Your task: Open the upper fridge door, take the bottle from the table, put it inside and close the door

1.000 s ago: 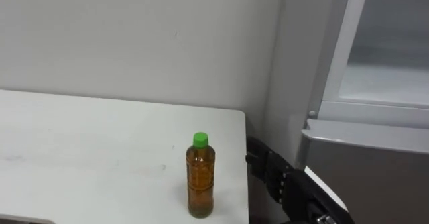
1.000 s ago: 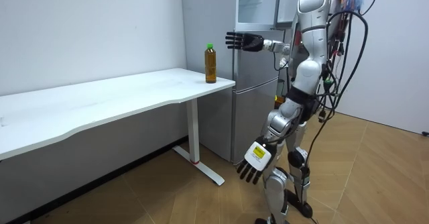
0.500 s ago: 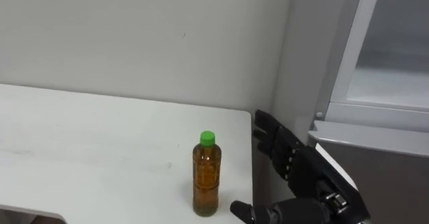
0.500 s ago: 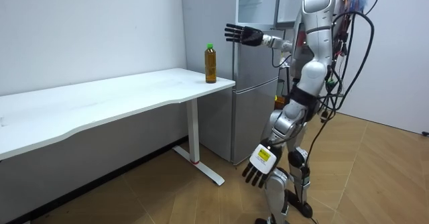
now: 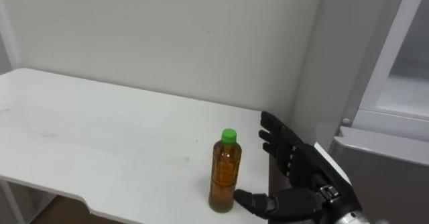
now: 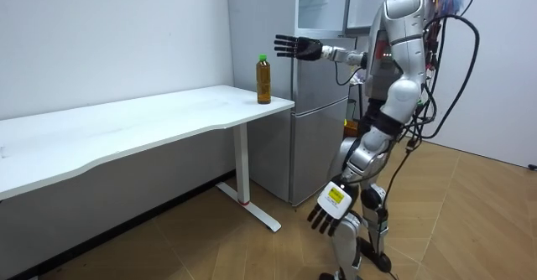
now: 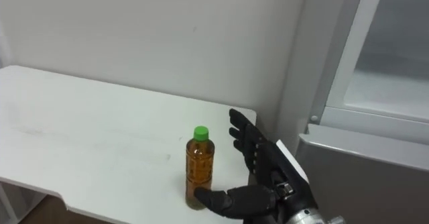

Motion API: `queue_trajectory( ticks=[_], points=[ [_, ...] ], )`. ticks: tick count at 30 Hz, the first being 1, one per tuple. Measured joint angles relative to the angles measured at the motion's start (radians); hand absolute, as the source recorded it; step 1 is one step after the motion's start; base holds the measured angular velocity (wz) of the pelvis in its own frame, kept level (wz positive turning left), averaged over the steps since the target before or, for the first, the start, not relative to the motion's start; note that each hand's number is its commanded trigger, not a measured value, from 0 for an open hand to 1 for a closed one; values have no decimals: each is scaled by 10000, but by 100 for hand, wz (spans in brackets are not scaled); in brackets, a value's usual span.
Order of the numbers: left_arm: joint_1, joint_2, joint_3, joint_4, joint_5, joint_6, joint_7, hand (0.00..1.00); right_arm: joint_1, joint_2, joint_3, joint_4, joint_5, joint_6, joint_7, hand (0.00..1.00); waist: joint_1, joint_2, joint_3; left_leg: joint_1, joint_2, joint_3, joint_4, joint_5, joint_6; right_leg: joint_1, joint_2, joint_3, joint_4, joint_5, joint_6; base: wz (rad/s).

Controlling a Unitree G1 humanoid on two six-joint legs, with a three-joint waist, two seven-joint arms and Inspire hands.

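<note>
Bottle upright on white table near the corner by the fridge, same spot as before. Right hand has come closer to it, fingers straight and spread wide, thumb low beside the bottle's base, holding nothing. Left hand hangs by the leg, fingers relaxed.

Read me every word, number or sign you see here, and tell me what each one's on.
No text here is readable.
The bottle: no label or print visible.
The left hand: the tag on its back bears print too small to read.
The fridge: no lettering visible.
</note>
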Motion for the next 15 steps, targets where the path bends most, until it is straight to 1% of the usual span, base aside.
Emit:
queue_trajectory(
  ticks=[2, 3, 4, 5, 7, 8, 13, 15],
  points=[
    [12, -70, -34, -121, 5, 78, 1, 0, -20, 12, 2, 110, 14, 0, -291, 0, 157, 116, 30, -18, -3, -17, 2, 0, 0, -14, -2, -30, 0, 0, 0, 0],
    [10, -86, -49, -119, 6, 91, 2, 0, -27, 15, 2, 110, 18, -1, -361, 0, 177, 145, 27, -29, -3, -25, 2, 1, 0, -24, -1, -41, 0, 0, 0, 4],
    [14, -113, -73, -110, 7, 105, 9, 0, -39, 16, 2, 110, 35, -1, -540, 0, 195, 205, 19, -53, -6, -56, -1, 3, -1, -30, -2, -85, 0, 0, 0, 8],
    [27, -141, -78, -109, 7, 113, 13, 0, -41, 16, 2, 122, 46, -9, -720, 0, 198, 246, -9, -81, -12, -108, -1, 6, -4, -31, -2, -161, 0, 0, 0, 10],
    [64, -148, -192, -110, 4, 156, 10, 0, -80, 15, 33, 331, 151, -63, -935, 0, 212, 310, -37, -100, -23, -173, 11, 17, -4, -19, -3, -205, 0, 0, 1, 11],
    [71, -170, -247, -109, 5, 171, 5, 0, -150, 15, 66, 606, 248, -102, -1062, 0, 216, 344, -34, -108, -36, -229, 16, 25, -4, -22, -4, -226, 0, 0, 1, 11],
    [100, -260, -277, -12, -3, 200, -17, 0, -241, 15, 229, 1144, 270, -102, -1429, 0, 259, 405, 11, -170, -43, -296, 1, 60, -15, -40, -3, -288, 0, -1, 1, 5],
    [42, -258, -271, 193, -1, 210, -20, 0, -437, 13, 321, 1358, 270, -103, -1535, 0, 241, 406, 11, -210, -57, -363, -2, 79, -19, -34, 0, -343, 0, -1, 1, 9]
  ],
)
